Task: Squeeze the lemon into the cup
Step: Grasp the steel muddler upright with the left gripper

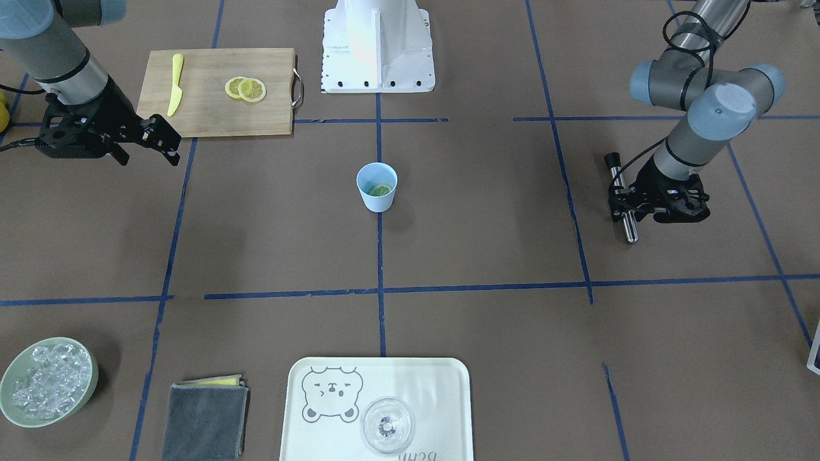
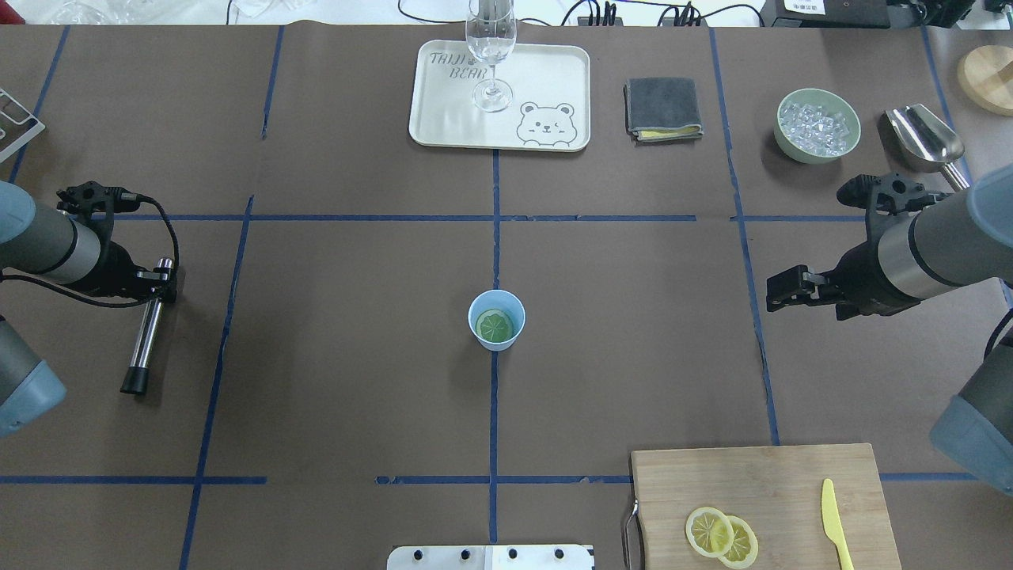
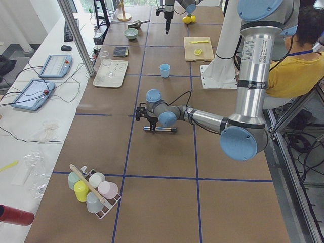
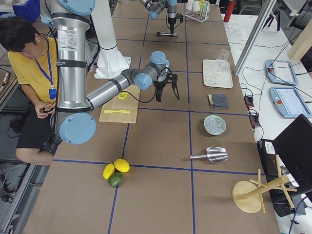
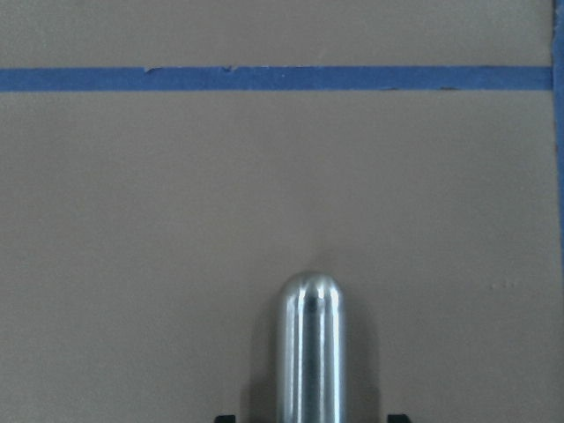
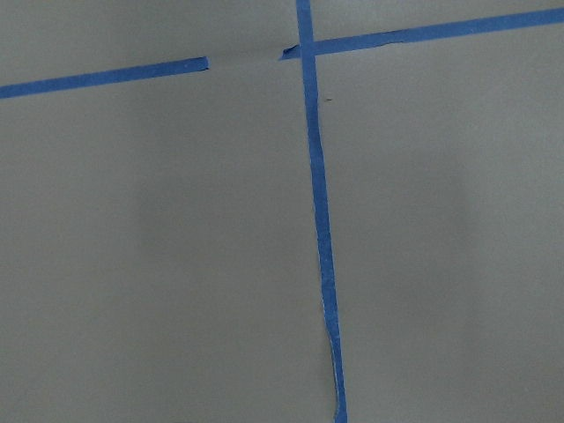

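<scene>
The pale blue cup (image 2: 496, 319) stands upright at the table's middle, also in the front view (image 1: 377, 186). One lemon slice (image 2: 495, 324) lies inside it, looking greenish. Two more lemon slices (image 2: 720, 536) overlap on the wooden cutting board (image 2: 768, 483). My left gripper (image 2: 162, 281) is far left of the cup, shut on a metal rod (image 2: 146, 324) that lies level, its rounded end in the left wrist view (image 5: 310, 344). My right gripper (image 2: 779, 289) is open and empty, right of the cup and above the table. The right wrist view shows only table and tape.
A yellow knife (image 2: 831, 518) lies on the board. A white tray (image 2: 546, 79) with a clear glass (image 2: 491, 47) stands at the far edge. A grey cloth (image 2: 663, 108), a green bowl of ice (image 2: 817, 125) and a metal scoop (image 2: 922, 136) lie far right.
</scene>
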`<state>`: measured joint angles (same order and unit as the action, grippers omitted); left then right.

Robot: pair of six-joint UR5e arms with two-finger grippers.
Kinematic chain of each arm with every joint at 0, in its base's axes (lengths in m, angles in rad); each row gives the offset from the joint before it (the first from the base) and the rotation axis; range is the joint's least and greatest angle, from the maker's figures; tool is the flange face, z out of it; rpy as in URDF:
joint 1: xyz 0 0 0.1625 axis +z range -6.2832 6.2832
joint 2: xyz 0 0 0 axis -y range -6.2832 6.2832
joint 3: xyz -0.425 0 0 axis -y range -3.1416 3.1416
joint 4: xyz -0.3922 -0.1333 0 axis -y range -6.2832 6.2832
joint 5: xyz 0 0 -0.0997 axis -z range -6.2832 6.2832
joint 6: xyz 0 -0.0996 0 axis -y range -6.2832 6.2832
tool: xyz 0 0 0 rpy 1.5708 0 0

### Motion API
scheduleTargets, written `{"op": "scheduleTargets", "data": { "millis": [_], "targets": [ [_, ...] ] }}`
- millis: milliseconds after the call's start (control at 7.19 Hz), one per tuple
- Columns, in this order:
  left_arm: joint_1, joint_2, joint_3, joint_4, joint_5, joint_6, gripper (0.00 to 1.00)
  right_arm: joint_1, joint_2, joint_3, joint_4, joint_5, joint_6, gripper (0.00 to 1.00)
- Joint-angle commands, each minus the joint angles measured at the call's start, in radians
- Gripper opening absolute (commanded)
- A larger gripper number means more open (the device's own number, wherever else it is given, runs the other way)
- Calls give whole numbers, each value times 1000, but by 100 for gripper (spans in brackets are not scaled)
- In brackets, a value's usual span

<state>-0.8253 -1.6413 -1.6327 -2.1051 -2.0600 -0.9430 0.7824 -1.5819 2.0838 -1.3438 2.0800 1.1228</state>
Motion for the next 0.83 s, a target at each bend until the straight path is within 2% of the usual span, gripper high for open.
{"op": "scheduleTargets", "data": {
  "millis": [0,139,417,696],
  "targets": [
    [0,8,-12,0,0,7,0,0,0,-1,0,0,0,100],
    [0,6,-31,0,0,7,0,0,2,-2,0,0,0,100],
    [-11,9,-200,42,0,21,0,-2,6,-1,0,0,2,100],
    [-31,-15,-423,222,26,13,0,0,7,2,2,2,2,100]
  ]
}}
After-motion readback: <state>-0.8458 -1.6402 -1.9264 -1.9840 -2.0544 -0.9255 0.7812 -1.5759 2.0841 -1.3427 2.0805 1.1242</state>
